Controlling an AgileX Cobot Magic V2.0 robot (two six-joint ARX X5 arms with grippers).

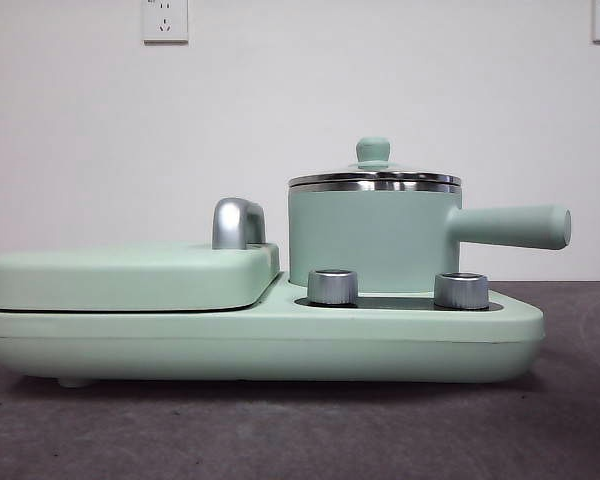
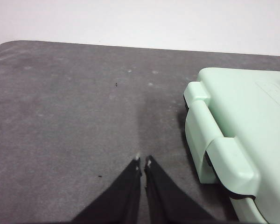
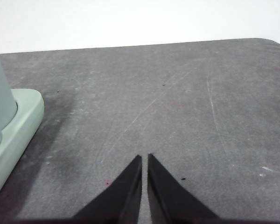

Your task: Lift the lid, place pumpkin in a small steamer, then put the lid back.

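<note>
The lid (image 1: 374, 176) sat on the small steamer (image 1: 372, 240). The left gripper (image 2: 143, 162) and right gripper (image 3: 144, 157) hovered over bare table (image 3: 177, 102), jaws pressed together, holding nothing.

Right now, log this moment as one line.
lid: on small steamer | pumpkin: not in view | left hand: shut, over bare table | right hand: shut, waiting | stage: not started

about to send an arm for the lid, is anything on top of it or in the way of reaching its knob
Nothing visible. The lid sits on the small steamer with its knob bare and open space above. Both the left gripper and right gripper hover over bare table, jaws shut. The pumpkin is not in view.
</note>
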